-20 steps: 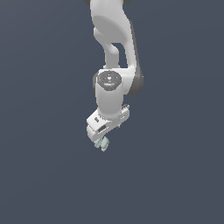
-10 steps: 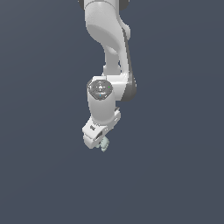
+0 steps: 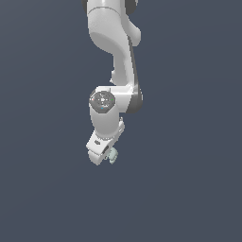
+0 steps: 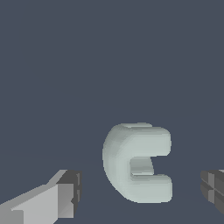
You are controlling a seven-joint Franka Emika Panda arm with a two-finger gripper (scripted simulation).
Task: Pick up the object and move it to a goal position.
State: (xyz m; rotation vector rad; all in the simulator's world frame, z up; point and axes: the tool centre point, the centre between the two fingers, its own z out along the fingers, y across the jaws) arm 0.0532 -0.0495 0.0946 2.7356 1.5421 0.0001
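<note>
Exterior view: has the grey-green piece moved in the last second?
No, not visibly. No fixed landmark shows; against the picture's edges the piece keeps its spot.

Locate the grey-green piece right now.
In the exterior view the grey-green piece sits at the tip of the white pincer, near frame centre. In the wrist view it lies between the two fingers, touching neither.

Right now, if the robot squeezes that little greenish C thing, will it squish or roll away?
Probably no squishing: the object looks like one thick, solid C-shaped piece. It likely won't roll far, since two stubby lobes break its roundness. Its curved back might slip against the gripper.
</note>
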